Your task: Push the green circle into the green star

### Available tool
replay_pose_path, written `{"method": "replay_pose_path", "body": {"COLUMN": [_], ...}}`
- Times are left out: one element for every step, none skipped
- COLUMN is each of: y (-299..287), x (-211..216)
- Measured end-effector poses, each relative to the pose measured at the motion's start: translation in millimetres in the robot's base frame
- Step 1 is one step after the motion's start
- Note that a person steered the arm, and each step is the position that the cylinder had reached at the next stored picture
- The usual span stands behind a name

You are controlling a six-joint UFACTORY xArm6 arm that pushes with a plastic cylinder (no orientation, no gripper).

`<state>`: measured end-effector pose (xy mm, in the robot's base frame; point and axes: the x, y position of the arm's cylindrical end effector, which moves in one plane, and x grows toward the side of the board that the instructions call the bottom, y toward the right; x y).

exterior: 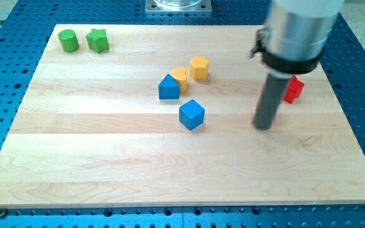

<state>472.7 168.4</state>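
Clearly, my tip (263,126) rested on the tabletop (106,164) toward the view's right, just left of and below the red block (293,89), which the rod partly hid. No pincer showed; the arm ended in the plain dark rod, so nothing was grasped or released. The green circle (68,40) sat in the view's top left corner, with the green star (97,40) just beside it on its right, a narrow gap between them. My tip stood well apart from both. Near the middle lay a cluster: a blue house-shaped block (168,87) touching a small yellow block (180,78), a yellow hexagon (199,68) just beside that, and a blue cube (191,114) a little below them.
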Motion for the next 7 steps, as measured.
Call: {"method": "replay_pose_path", "body": {"y": [19, 1, -52, -54, -42, -59, -131], "x": [-16, -5, -1, -31, -43, -43, -39]}}
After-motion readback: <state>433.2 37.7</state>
